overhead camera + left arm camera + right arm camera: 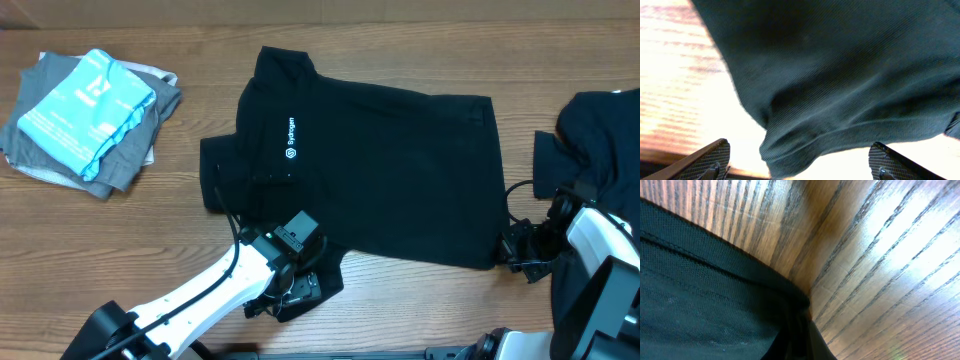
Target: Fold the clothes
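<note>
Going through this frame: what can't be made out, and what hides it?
Right tool: its fingers show only at the bottom edge of the right wrist view, and overhead it is black against black cloth, so any grip on the T-shirt hem is unconfirmed.
White lettering: too small overhead to read.
Black pile: cut off by the overhead view's right edge.
Folded stack: overhead, its light blue top piece covers the layers beneath.
</note>
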Controlling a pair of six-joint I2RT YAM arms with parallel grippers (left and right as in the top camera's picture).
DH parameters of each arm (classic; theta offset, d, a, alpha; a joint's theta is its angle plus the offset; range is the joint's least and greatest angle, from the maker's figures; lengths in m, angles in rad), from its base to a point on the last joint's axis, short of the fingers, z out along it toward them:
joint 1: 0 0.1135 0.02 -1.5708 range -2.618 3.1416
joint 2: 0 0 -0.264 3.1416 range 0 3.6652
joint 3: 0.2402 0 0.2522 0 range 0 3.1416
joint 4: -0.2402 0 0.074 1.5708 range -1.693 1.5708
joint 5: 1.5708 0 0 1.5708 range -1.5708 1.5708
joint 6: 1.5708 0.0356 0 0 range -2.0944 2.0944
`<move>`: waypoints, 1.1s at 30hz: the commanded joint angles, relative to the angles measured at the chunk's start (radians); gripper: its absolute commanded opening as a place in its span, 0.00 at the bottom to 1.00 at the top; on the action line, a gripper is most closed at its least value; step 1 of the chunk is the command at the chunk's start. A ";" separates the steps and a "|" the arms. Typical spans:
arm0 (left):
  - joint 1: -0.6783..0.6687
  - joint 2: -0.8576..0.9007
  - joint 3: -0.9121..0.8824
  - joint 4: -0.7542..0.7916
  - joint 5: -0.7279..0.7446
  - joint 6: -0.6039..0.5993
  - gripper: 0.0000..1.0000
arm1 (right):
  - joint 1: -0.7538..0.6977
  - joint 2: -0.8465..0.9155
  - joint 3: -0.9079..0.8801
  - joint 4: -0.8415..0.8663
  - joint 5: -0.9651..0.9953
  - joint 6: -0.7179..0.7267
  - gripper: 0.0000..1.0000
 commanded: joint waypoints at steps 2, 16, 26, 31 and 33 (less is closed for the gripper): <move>0.020 -0.068 -0.016 -0.018 -0.014 -0.023 0.92 | 0.003 -0.016 -0.005 0.002 0.010 -0.004 0.05; 0.032 -0.093 -0.150 0.113 0.048 -0.053 0.86 | 0.003 -0.016 -0.005 0.002 0.010 -0.004 0.05; 0.032 -0.093 -0.164 0.158 0.045 -0.055 0.50 | 0.003 -0.016 -0.005 0.001 0.013 -0.004 0.04; 0.032 -0.093 -0.161 0.153 0.073 0.014 0.11 | 0.003 -0.016 -0.003 -0.006 0.018 -0.004 0.04; 0.032 -0.093 -0.140 0.127 0.082 0.061 0.04 | 0.003 -0.016 0.014 -0.025 0.019 -0.004 0.04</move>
